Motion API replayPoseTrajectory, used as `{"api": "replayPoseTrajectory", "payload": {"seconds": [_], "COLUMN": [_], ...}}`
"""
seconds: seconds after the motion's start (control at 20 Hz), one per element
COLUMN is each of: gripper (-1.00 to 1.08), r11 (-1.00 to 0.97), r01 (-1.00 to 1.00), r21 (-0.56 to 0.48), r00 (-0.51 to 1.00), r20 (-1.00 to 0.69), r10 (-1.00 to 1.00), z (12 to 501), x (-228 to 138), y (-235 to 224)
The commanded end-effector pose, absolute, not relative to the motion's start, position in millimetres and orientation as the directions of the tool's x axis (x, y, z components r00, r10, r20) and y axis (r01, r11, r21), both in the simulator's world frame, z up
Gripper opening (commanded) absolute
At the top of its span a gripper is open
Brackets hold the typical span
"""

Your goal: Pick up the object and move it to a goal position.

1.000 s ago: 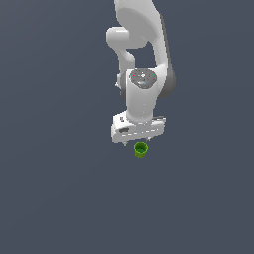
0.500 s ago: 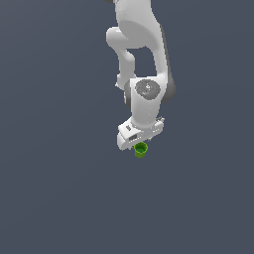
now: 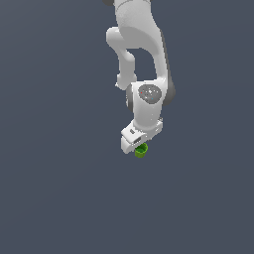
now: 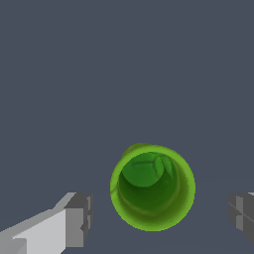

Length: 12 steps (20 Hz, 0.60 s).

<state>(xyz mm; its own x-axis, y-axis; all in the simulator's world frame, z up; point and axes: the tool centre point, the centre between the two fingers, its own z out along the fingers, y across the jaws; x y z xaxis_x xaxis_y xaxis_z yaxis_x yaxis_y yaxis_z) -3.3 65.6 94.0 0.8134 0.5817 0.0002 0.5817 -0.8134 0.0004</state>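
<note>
Near the exterior view's centre, the white hand (image 3: 138, 148), now turning further than a moment earlier, is hanging spread wide around the small glossy green tapered cup (image 4: 152, 187), its grey pads (image 4: 79, 220) staying apart from the cup.

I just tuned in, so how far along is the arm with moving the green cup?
Done: the gripper is open, one finger on each side of the upright green cup. In hand: nothing, neither finger touches it. Left: close, lift, carry to the goal, which isn't visible.
</note>
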Motion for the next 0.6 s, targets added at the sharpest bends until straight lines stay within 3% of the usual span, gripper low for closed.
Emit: {"api": "replayPoseTrajectory", "payload": {"seconds": [0.0, 0.55], "gripper": [1.0, 1.0], "r11": [-0.806, -0.806], "r01": [0.592, 0.592], "r21": [0.0, 0.0], "r00": [0.806, 0.806], "r20": [0.0, 0.0], "r10": [0.592, 0.592], "z": [92.7, 63.1], "x": [-3.7, -4.9], "y": [66.3, 66.4]}}
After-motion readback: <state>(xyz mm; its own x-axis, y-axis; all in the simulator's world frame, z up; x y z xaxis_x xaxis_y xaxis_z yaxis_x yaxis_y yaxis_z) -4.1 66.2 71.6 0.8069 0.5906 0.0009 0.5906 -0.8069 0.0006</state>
